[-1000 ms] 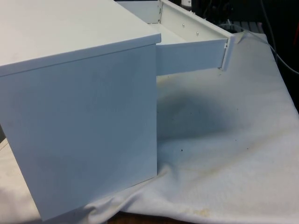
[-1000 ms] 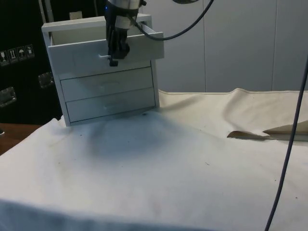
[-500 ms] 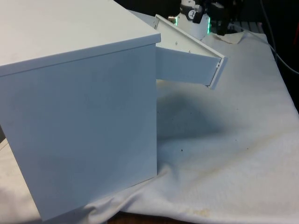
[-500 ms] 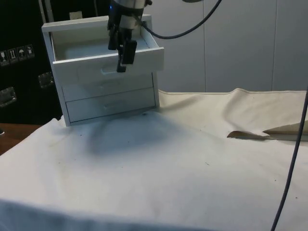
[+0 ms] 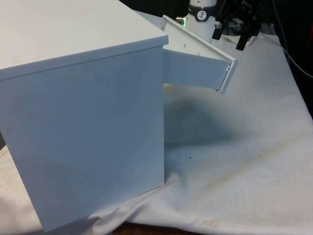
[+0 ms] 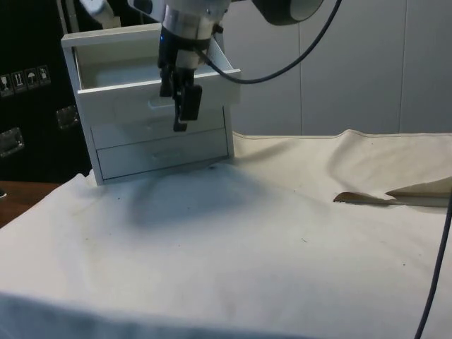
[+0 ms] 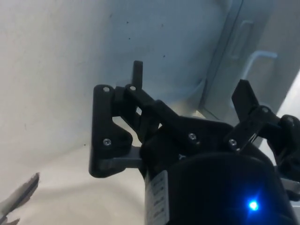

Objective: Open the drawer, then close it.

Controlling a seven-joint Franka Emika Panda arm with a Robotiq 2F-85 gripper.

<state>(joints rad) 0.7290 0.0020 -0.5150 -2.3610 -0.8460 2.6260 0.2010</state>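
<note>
A white chest of drawers (image 5: 83,112) stands on the cloth and turns its side to the front view. Its top drawer (image 5: 195,68) is pulled out and sags a little at the front. In the side view the drawer's front panel (image 6: 134,99) carries a small white handle (image 6: 155,104). My black gripper (image 6: 176,106) hangs open just in front of that panel, apart from the handle and holding nothing. In the front view the gripper (image 5: 229,36) sits beyond the drawer's front end. The wrist view has both fingertips (image 7: 137,75) spread wide, with the handle (image 7: 257,58) past them.
Two lower drawers (image 6: 161,141) are shut. The white cloth (image 6: 233,254) covers the table and rises in a fold (image 6: 385,198) at the side view's right. A black cable (image 6: 427,268) hangs down at that edge.
The gripper went from shut on the handle to open and let go. It then backed off and dropped lower in front of the drawer, which settled with its front tipped down.
</note>
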